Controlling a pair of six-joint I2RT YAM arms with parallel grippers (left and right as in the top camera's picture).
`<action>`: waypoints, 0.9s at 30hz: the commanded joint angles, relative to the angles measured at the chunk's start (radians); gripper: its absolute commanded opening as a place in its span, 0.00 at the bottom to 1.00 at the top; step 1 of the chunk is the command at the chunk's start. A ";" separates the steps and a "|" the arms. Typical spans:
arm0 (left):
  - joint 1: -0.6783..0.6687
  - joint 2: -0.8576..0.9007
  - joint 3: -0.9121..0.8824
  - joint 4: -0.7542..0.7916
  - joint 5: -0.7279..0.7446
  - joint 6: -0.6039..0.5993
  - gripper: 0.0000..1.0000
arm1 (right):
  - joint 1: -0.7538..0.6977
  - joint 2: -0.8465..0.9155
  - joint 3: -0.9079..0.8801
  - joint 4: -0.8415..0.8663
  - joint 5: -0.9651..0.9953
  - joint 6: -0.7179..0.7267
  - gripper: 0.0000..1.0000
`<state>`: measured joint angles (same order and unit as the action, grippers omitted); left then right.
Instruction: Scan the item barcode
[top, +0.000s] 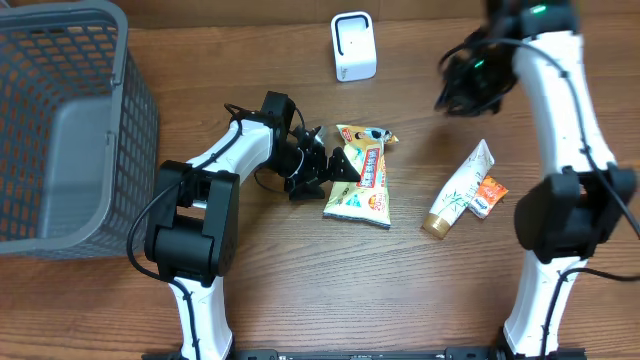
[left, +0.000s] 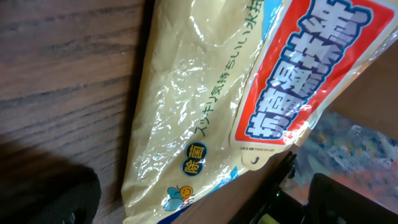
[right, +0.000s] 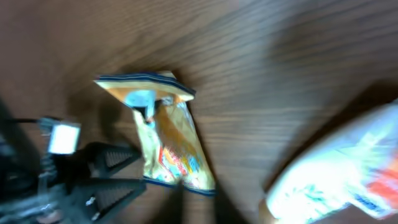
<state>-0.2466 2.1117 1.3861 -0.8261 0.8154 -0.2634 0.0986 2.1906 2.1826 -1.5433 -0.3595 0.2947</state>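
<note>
The item, a yellow wet-wipe packet with a red label, lies flat on the wooden table. My left gripper sits at the packet's left edge, its fingers spread open and holding nothing. The packet fills the left wrist view, and a dark fingertip shows at the lower left. A white scanner stands at the back of the table. My right gripper hangs raised at the back right, shut and empty. Its blurred wrist view looks down on the packet and the open left fingers.
A grey mesh basket fills the far left. A white and green tube with a gold cap lies to the right of the packet, with a small orange and white pack against it. The tube shows as a blur in the right wrist view.
</note>
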 joint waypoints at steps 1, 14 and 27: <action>0.003 0.043 -0.027 -0.014 -0.066 -0.006 1.00 | 0.068 -0.004 -0.174 0.094 -0.007 0.061 0.04; -0.009 0.043 -0.028 -0.011 -0.110 -0.024 1.00 | 0.211 -0.004 -0.566 0.428 -0.162 0.214 0.04; -0.016 0.118 -0.028 -0.003 -0.044 -0.074 1.00 | 0.233 -0.004 -0.569 0.489 -0.342 0.215 0.04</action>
<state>-0.2447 2.1281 1.3899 -0.8345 0.8349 -0.3271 0.3195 2.1914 1.6154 -1.0622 -0.6239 0.5011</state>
